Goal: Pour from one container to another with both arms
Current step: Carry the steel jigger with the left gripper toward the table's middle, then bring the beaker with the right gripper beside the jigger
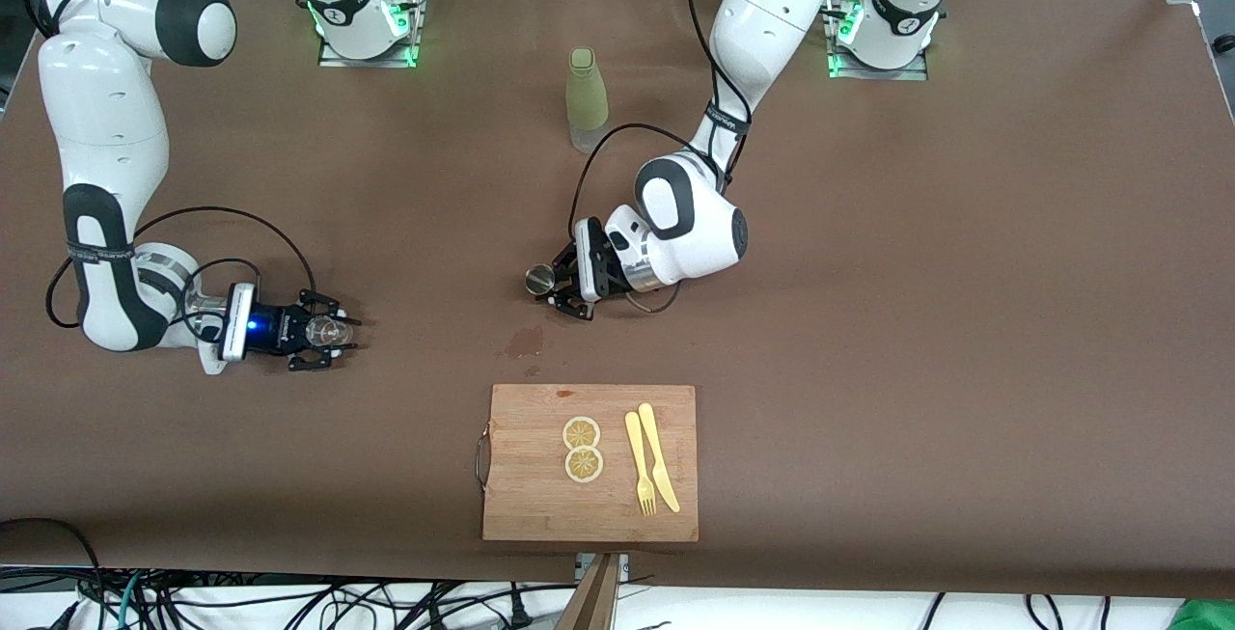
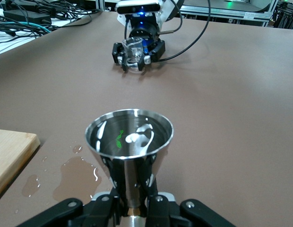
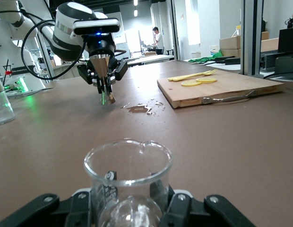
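Left gripper (image 1: 558, 290) is sitting mid-table, clamped tight on a steel jigger (image 1: 538, 279), an hourglass-shaped metal cup. It is gripping it at the narrow waist. In the left wrist view the jigger (image 2: 129, 142) is standing upright and its mouth is showing a wet sheen inside; can't tell how much liquid it is holding.

Right gripper (image 1: 326, 331) is sitting low toward the right arm's end of the table, fingers closed around a small clear glass beaker (image 1: 323, 329). The beaker (image 3: 128, 177) is looking upright in the right wrist view, spout visible on the rim.

A small puddle (image 1: 525, 342) is lying on the brown table (image 1: 965, 321), between the left gripper and the wooden cutting board (image 1: 526, 495).

The board is sitting nearest the front camera, carrying two lemon slices (image 1: 582, 449), a yellow fork (image 1: 640, 466) and a yellow knife (image 1: 659, 456).

A pale green bottle (image 1: 586, 97) is standing upright between the two arm bases.
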You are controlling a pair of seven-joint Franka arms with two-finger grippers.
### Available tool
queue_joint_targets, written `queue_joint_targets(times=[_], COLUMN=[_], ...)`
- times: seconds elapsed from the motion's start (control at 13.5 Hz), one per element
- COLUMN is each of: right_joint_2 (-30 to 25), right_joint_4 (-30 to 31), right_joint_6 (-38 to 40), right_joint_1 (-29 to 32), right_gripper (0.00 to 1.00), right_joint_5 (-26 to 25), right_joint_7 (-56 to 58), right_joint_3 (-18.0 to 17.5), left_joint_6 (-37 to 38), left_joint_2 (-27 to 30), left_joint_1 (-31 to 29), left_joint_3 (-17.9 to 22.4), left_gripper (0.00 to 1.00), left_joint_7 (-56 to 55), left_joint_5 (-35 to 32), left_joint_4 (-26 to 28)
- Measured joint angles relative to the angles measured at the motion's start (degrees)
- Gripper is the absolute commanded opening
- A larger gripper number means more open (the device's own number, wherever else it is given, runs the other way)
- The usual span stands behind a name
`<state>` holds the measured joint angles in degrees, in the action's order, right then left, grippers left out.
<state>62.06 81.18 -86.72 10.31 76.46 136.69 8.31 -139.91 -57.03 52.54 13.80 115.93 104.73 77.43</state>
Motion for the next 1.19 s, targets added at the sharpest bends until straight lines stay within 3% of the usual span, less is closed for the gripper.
queue_joint_targets(times=[0.81, 1.19], right_joint_2=[-0.65, -1.52], right_joint_4=[-9.16, -10.20], right_joint_6=[-0.08, -0.07], right_joint_1=[-4.96, -8.74], right_gripper=[0.42, 0.43], right_joint_5=[0.00, -1.14], right_joint_7=[-15.25, -20.91], right_joint_3=[-1.85, -1.89], left_joint_6=[-0.02, -0.02], left_joint_2=[-0.31, -0.50], left_joint_1=[0.13, 0.13], left_joint_3=[0.40, 0.45], left_gripper=[0.00, 0.00], left_joint_7=[-0.06, -0.06], left_joint_5=[0.00, 0.00], left_joint_4=[-0.63, -0.78])
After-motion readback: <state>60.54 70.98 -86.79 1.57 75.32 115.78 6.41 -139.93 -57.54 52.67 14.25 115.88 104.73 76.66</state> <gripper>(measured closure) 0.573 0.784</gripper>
